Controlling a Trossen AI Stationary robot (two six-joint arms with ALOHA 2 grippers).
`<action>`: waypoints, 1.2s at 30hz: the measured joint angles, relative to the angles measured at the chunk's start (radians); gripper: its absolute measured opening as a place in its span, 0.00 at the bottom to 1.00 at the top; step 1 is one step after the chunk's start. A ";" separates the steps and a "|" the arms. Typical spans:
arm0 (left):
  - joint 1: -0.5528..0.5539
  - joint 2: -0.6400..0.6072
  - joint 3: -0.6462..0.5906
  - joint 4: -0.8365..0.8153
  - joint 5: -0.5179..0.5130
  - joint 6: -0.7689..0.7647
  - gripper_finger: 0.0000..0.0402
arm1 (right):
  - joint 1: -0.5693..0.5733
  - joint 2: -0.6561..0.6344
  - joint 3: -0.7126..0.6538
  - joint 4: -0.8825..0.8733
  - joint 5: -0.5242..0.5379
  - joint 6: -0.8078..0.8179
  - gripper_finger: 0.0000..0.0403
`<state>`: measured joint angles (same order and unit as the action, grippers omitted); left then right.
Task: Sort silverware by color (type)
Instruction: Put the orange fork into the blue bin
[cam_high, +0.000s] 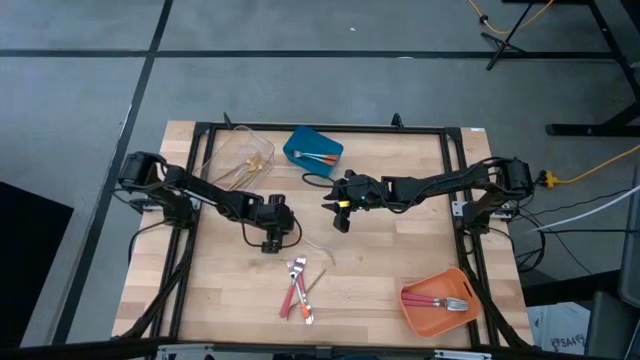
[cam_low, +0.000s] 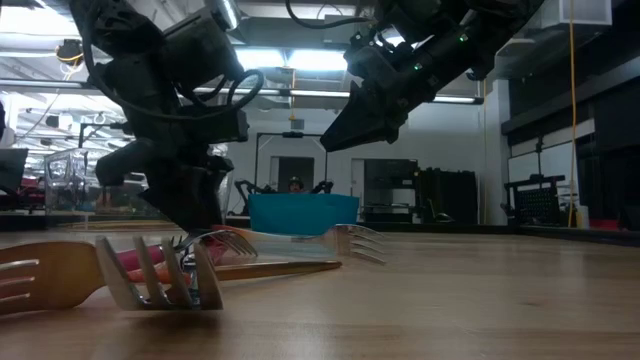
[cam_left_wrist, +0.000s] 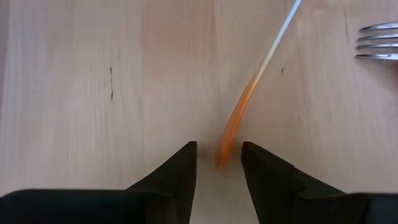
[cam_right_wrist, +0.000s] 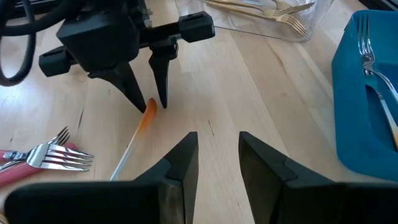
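No brand, label or writing can be read anywhere on the table or the bins.

Nearest the front edge of the pale, grained wooden table (cam_high: 380, 285), a small heap of loose silverware (cam_high: 297, 288) lies: slim forks with red or pink handles and shiny silver heads, and one gold-toned piece, crossing one another. To the right of it the orange bin (cam_high: 415, 312), a smooth plastic tray tipped at an angle, holds red-handled forks (cam_high: 447, 301).

Toward the middle, the left gripper (cam_high: 271, 240) points down at the table, its dark wedge-shaped fingers (cam_right_wrist: 127, 84) spread a little, with the handle end of an orange-handled utensil (cam_right_wrist: 139, 132) between their tips. The left wrist view shows that handle in the gap, but whether the tips actually press on it cannot be told. The utensil is thin, translucent orange at the handle, running to a pale silver shaft that lies on the wood.

Just beyond, the right gripper (cam_high: 338, 212) hangs above the table centre, jaws parted with nothing between them.

At the far edge, the blue bin (cam_high: 312, 150), opaque and rounded, holds orange-handled, silver-headed forks (cam_high: 320, 158). Left of it, the clear bin (cam_high: 232, 160), glassy and see-through, holds all-gold forks (cam_high: 250, 163).
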<state>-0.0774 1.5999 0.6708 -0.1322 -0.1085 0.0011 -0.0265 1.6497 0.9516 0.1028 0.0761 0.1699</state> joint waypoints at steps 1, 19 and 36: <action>0.000 0.006 0.001 0.003 0.000 0.000 0.31 | 0.000 0.000 0.000 0.000 0.000 0.000 0.26; -0.001 0.018 0.000 0.024 0.006 -0.048 0.09 | 0.000 -0.003 0.000 -0.004 0.000 0.013 0.26; 0.001 0.023 -0.004 0.238 -0.196 -0.262 0.01 | 0.001 -0.327 0.000 -0.438 0.072 0.037 0.26</action>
<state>-0.0763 1.6226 0.6666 0.1058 -0.3047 -0.2613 -0.0257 1.3224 0.9520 -0.3351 0.1484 0.2073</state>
